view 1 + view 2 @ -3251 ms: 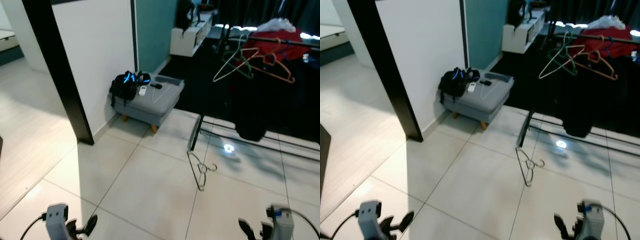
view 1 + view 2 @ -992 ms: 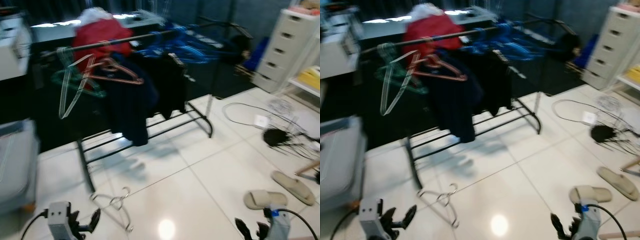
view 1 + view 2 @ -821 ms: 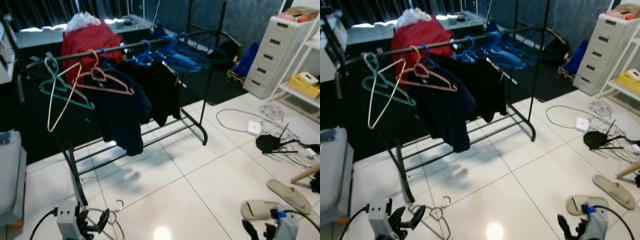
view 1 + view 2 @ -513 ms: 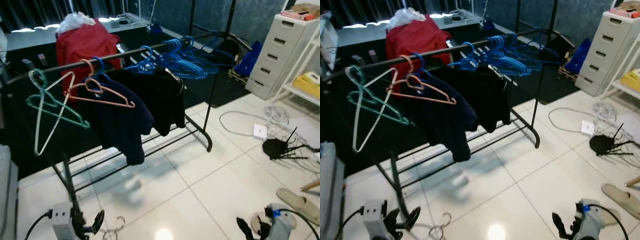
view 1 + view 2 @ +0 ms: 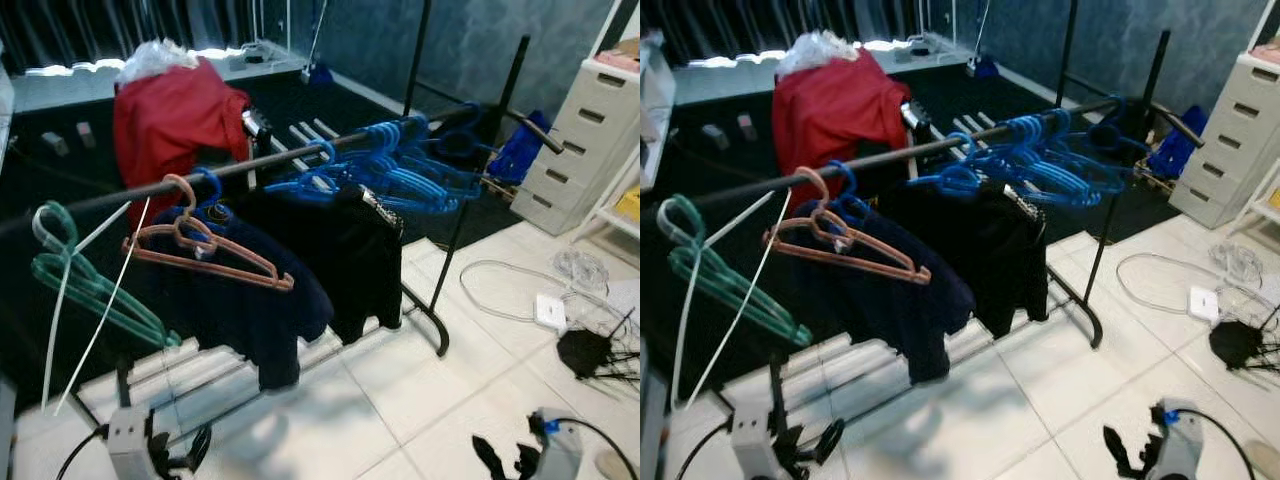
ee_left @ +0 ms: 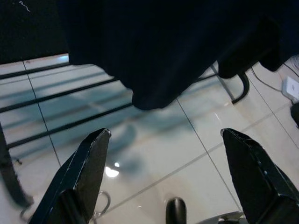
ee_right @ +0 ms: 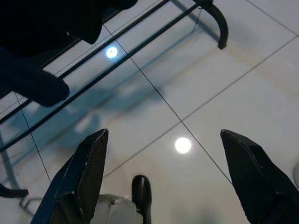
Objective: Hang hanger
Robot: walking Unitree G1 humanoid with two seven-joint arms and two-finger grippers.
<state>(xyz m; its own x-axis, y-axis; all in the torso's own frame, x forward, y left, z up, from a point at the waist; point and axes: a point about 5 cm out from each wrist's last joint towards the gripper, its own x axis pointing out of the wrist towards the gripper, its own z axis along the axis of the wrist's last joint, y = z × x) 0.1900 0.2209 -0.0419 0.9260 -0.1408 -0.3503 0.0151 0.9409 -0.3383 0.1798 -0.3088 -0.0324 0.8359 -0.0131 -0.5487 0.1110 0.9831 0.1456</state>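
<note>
Black clothes rail [image 5: 285,158] bare between pink hanger [image 5: 205,255] and blue hangers [image 5: 400,175], likely target; wire hanger [image 6: 100,208] on tile just beside left gripper [image 6: 166,133], fingers spread, empty, right gripper [image 7: 163,133] likewise; pinch near hook, lift level.

Both arms hang low, left gripper [image 6: 166,175] and right gripper [image 7: 166,175] with jaws spread, empty.

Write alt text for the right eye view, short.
A black clothes rail crosses the view, carrying green hangers, a pink hanger, a cluster of blue hangers and dark garments, above a white tiled floor. The left gripper and right gripper sit low at the bottom edge.
</note>
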